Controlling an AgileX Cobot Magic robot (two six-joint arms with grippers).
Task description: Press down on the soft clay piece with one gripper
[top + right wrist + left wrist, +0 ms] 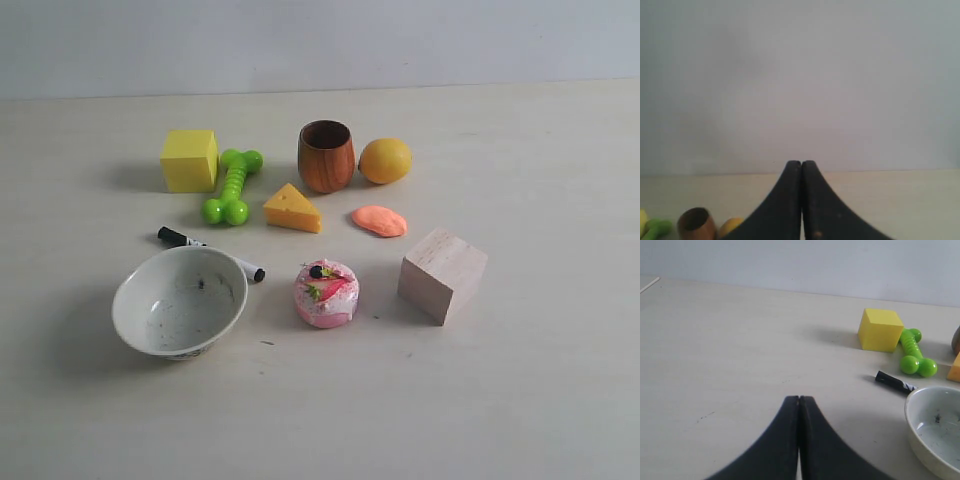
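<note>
- the left pincer (799, 400) has its two black fingers pressed together, tips meeting with nothing between them, and it hangs over a bare stretch of the pale counter (520, 400).
- the right pincer (801, 164) is likewise closed tight on nothing, pointing toward the blank wall behind the counter.
- the soft clay piece (379, 221) lies flat on the counter, a small salmon-orange oval with faint ridges on top, and neither pincer touches it.
- the clay sits just in front of the lemon (385, 160) and the wooden cup (326, 156), apart from both.
- the cheese wedge (292, 209) lies to the clay's left, and the wooden block (442, 274) stands near it, in front and to the right.
- the pink cake (326, 293) sits in front of the clay, slightly left, between the white bowl (170, 290) and the wooden block.
- a black-and-white marker (180, 238) lies just behind the bowl, partly hidden by its rim.
- the green bone toy (233, 186) lies beside the yellow cube (189, 160), at the back left of the group.
</note>
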